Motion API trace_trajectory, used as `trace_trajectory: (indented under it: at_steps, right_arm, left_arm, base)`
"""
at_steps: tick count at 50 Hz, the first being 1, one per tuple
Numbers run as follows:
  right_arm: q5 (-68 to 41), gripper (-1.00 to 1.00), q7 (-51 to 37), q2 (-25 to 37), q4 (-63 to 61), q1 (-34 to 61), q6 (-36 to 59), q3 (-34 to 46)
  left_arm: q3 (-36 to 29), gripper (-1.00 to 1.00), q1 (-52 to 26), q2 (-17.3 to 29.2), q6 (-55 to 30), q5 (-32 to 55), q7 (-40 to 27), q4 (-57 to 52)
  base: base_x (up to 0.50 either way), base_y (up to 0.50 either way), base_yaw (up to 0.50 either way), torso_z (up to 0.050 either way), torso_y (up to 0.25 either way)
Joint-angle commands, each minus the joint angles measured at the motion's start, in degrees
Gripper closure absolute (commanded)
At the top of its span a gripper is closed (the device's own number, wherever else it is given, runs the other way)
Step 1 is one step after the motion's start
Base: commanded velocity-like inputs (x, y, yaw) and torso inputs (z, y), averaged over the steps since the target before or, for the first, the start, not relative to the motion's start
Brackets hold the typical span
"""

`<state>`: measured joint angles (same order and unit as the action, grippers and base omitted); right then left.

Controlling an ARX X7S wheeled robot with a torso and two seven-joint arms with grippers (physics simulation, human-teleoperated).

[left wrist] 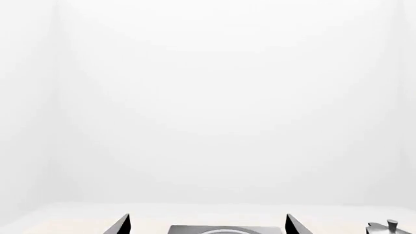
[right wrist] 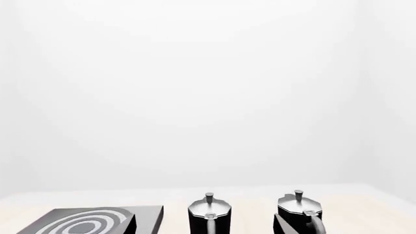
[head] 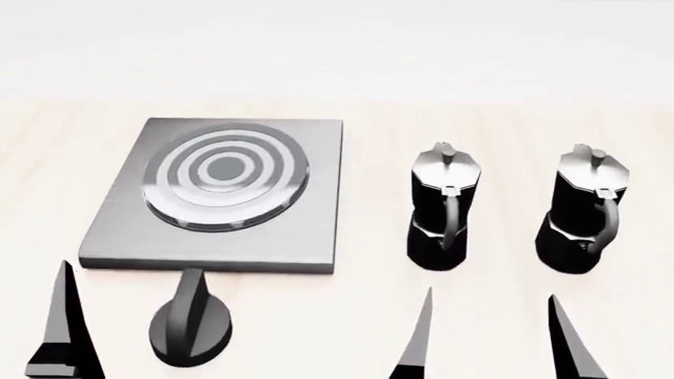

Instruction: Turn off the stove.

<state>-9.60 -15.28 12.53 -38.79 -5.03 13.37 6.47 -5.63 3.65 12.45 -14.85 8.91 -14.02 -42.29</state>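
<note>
Stove knob untouched, lower left of the head view.
My left gripper (head: 126, 335) and right gripper (head: 495, 339) gape wide, empty (left fingers straddle the knob (head: 189, 328) below the stove (head: 305, 237)).

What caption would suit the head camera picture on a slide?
Both open grippers, left and right, near the stove, its knob and two moka pots.

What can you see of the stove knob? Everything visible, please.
The knob is a small black disc lying flat on the light wooden table, with a raised ridge across it pointing toward the stove. It looks like matte black plastic with a faint sheen. It sits just in front of the stove plate's near edge, toward its left corner; the ridge tip reaches that edge. The left gripper stands open around it, not touching. Neither wrist view shows it.
</note>
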Motion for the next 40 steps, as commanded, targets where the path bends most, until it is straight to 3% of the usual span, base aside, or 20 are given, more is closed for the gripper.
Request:
trace_trajectory:
  at_steps: [1, 11, 27, 40]
  right_arm:
    - [-0.5, -1.00, -0.6, 0.4, 0.1, 0.2, 0.4, 0.2]
    - [-0.9, -1.00, -1.5, 0.8, 0.6, 0.6, 1.0, 0.7]
    - [-1.0, -1.00, -2.1, 1.7, 1.1, 0.6, 0.9, 2.0]
    - [-1.3, -1.00, -2.8, 2.2, 1.3, 0.6, 0.6, 2.5]
  left_arm:
    - [-0.3, -1.00, -0.1, 0.3, 0.1, 0.3, -0.4, 0.2]
    - [-0.6, -1.00, -0.1, 0.8, 0.3, 0.6, -1.0, 0.5]
    - [-1.3, -1.00, -0.3, 1.8, 0.5, 1.0, -1.9, 1.3]
    - [-1.9, -1.00, -0.4, 2.4, 0.6, 1.3, -2.4, 1.8]
  base:
    - [0.23, 0.00, 0.00, 0.000, 0.000]
    - [0.20, 0.00, 0.00, 0.000, 0.002]
    - [0.00, 0.00, 0.00, 0.000, 0.000]
    - [0.00, 0.00, 0.00, 0.000, -0.100]
